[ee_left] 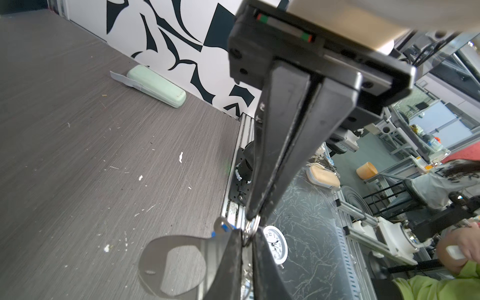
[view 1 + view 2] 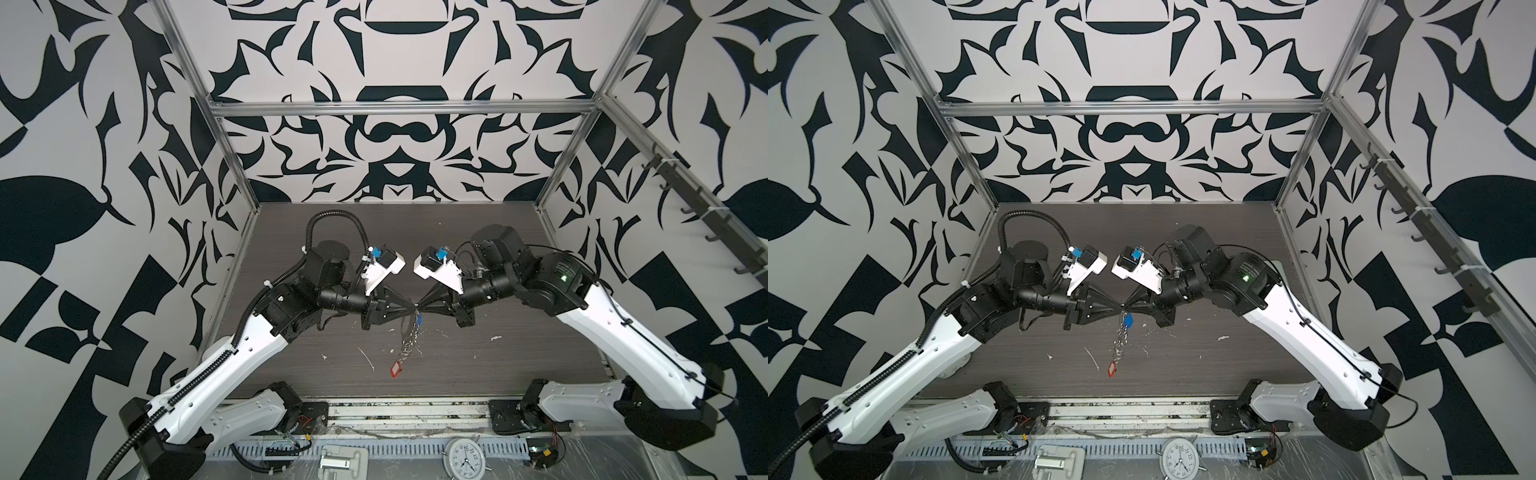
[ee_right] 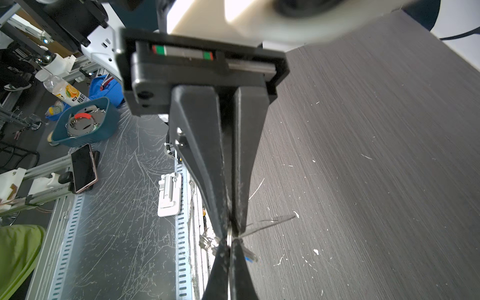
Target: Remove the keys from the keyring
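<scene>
- The left gripper (image 1: pixel 252 217) is closed right down, its tips nipping one edge of a silver ring (image 1: pixel 257 225) at the top of the keyring (image 2: pixel 1120 338).
- The right gripper (image 3: pixel 232 228), also fully closed, nips the same ring from the opposite side, tip to tip with the left. Two opposed grips probably allow the ring to be twisted or pried so a key can slide off.
- The blue-tagged key (image 2: pixel 1128 320) hangs just beside that ring, and the flat grey D-shaped loop (image 1: pixel 150 259) dangles next to it.
- The chain of small links drops from the ring and ends in the red-tagged key (image 2: pixel 1112 369), the part farthest from it. Both keys look attached.
- The ring is held above the dark table (image 2: pixel 498 374), so the load hangs clear of the fingers.
- The pale-green case (image 1: pixel 157 85) lies well apart from the ring, against the wall.
</scene>
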